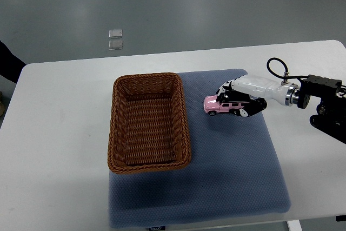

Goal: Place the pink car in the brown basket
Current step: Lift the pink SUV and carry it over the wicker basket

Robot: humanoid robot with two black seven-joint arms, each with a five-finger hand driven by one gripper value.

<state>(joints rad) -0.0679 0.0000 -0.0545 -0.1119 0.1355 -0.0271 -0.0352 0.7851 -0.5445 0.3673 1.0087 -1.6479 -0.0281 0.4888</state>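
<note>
So the right hand (241, 100) reaches in from the right edge, fingers wrapped around the pink car (223, 105), which sits just right of the brown basket (150, 164), over the blue mat (238, 171). Can't tell if the car's wheels touch the mat or not. The wicker basket has nothing in it and lies on the mat's left part, on the white surface (59, 150).

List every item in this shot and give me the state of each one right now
pink car: upright on its wheels on the mat, outside the basket, gripped.
right hand: closed over the car.
brown basket: upright, empty.
blue mat: flat on the table, partly under the basket.
white table: bearing the mat.
</note>
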